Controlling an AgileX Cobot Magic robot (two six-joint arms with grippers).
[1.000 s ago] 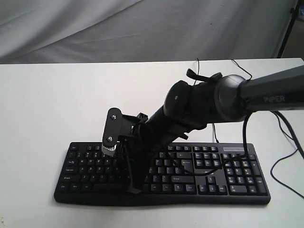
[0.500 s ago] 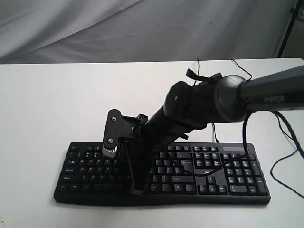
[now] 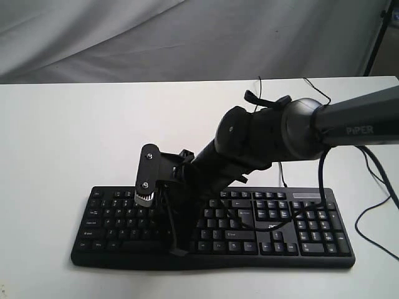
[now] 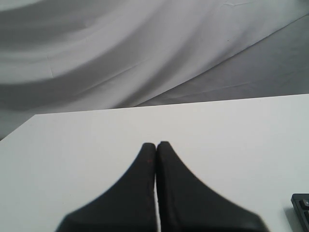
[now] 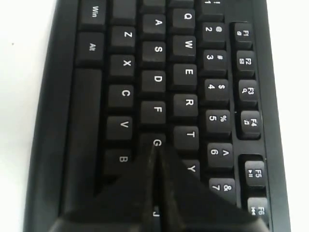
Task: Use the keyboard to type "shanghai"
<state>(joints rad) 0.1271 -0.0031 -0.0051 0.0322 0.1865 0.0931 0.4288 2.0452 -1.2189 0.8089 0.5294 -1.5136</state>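
My right wrist camera gives me what the exterior view hides: the right gripper (image 5: pixel 155 150), fingers pressed together with nothing between them, its tip at the G key (image 5: pixel 156 143); I cannot tell whether it touches. From outside, the right arm (image 3: pixel 274 134) reaches across and blocks the middle rows of the keyboard (image 3: pixel 249 237), which lies along the near edge of the white tabletop (image 3: pixel 75 137). The left gripper (image 4: pixel 155 145), likewise closed on nothing, hovers over bare tabletop and appears only in its own camera. Grey cloth (image 3: pixel 187 37) hangs behind, and thin black cables (image 3: pixel 374 180) trail at the right.
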